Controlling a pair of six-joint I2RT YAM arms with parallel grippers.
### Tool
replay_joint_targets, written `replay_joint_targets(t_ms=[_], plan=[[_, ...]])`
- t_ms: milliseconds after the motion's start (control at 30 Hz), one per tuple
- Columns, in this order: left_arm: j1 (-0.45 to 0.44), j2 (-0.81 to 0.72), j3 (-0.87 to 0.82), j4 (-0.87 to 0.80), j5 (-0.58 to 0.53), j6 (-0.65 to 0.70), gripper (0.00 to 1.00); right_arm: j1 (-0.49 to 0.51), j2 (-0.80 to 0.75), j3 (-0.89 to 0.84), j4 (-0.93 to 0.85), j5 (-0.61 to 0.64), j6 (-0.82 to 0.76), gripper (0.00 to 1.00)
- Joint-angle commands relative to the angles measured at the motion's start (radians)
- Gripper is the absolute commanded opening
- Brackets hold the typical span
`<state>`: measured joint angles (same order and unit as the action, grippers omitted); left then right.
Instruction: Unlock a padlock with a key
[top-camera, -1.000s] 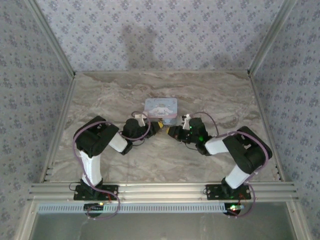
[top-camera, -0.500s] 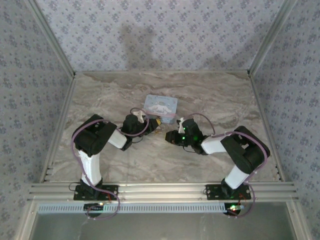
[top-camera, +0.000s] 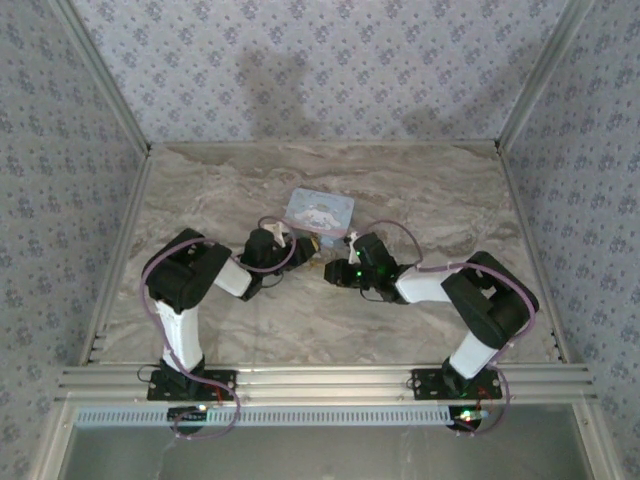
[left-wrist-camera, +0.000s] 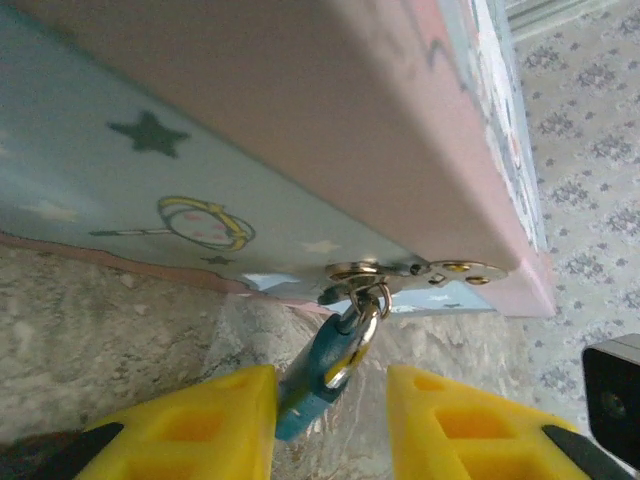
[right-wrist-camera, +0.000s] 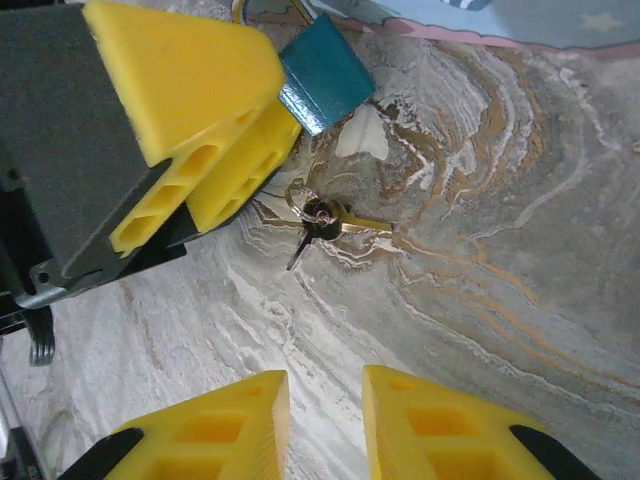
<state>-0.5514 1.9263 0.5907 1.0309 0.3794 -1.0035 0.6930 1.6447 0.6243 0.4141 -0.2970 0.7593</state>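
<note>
Left fingers (left-wrist-camera: 200, 425), parted, straddle the padlock (left-wrist-camera: 322, 375) at lower centre. Right fingers (right-wrist-camera: 440, 430), parted and empty, hover over the counter (right-wrist-camera: 500, 260); the key (right-wrist-camera: 340, 222) lies mid-frame.

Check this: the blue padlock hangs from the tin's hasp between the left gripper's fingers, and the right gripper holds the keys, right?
Not the keys: the right wrist view shows them lying on the marble table, the right gripper open, not touching them. The padlock does hang from the tin's hasp between the left gripper's fingers.
</note>
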Motion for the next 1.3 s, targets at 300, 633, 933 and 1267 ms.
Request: replay_joint_targets(t_ms=[300,633,933,1267], plan=[[0.016,-0.094,-0.166,-0.032,-0.061,0.003,0.46,0.042,0.068,0.241,-0.345,0.137,-0.206,0.39],[0.016,-0.304,-0.287,-0.143,-0.137,0.014,0.52,0.105,0.240,0.523,-0.625,0.283,-0.322,0.39],[0.015,-0.570,-0.287,-0.430,-0.208,0.099,0.56,0.138,0.343,0.674,-0.743,0.376,-0.340,0.33],[0.016,-0.699,-0.325,-0.500,-0.265,0.111,0.58,0.196,0.421,0.737,-0.836,0.461,-0.358,0.26]])
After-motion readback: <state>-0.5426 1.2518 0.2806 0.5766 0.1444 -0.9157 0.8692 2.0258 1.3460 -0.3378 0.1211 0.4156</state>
